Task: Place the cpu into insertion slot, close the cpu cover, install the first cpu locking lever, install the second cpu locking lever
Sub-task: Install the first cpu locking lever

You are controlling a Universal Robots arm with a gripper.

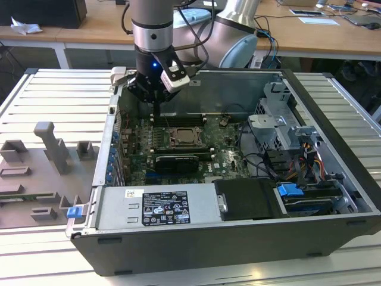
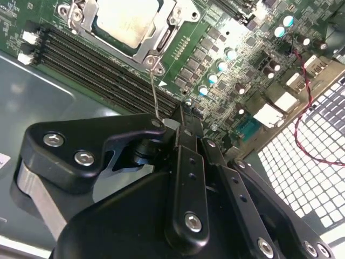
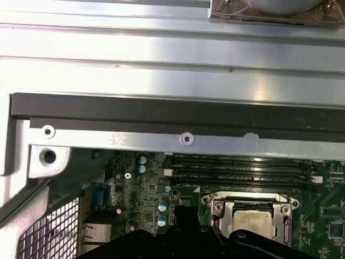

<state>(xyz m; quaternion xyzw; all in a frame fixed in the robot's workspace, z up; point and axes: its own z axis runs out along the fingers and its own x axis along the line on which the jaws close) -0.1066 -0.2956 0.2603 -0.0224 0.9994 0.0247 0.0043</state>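
The cpu [image 2: 125, 19] lies pale and square in the insertion slot [image 1: 187, 139] on the motherboard, and also appears in the first wrist view as the cpu [image 3: 250, 222]. The cpu cover [image 2: 144, 50] lies flat around the chip as a grey metal frame. A thin wire locking lever [image 2: 154, 91] stands up from the socket's corner and reaches my fingertips. My gripper [image 2: 183, 117] looks shut, its tips against the lever's top end. In the exterior view my gripper [image 1: 156, 113] hangs just behind the socket, toward the case's far wall.
Long black memory slots [image 2: 97, 75] run beside the socket. The open case's metal wall [image 3: 161, 113] is close by. A drive cage [image 1: 280, 119], cables, and the power supply [image 1: 158, 205] sit in the case. A grey fixture tray [image 1: 41, 173] lies at the exterior view's left.
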